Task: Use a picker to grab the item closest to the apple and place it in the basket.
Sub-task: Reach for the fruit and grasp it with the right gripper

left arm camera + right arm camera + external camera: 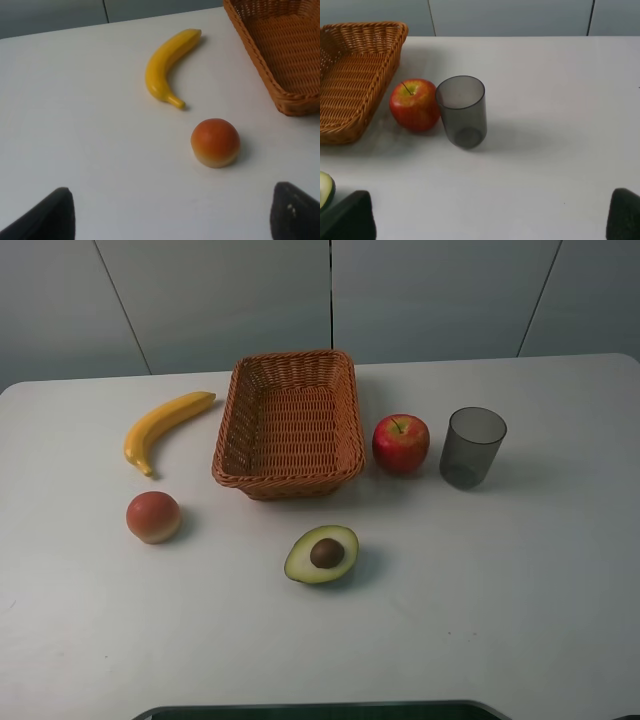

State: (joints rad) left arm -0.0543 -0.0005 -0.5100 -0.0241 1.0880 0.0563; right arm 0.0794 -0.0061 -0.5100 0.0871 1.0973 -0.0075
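The right hand (486, 217) gapes wide, empty; the cup (461, 111) stands ahead of it on the worktop (560, 100), just beside the apple (415, 104). The left hand (170, 215) gapes wide too, empty.

On the tabletop (520, 590), the apple (401, 443) sits between basket (289, 424) and cup (472, 447); the avocado (322, 554) lies before the basket.

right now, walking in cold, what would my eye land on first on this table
The rectangular brown wicker basket at the middle back of the white table stands out first, with nothing in it. Close on its right a shiny red apple sits beside a smoky grey translucent cup. A curved yellow banana lies left of the basket, and a halved green avocado in front.
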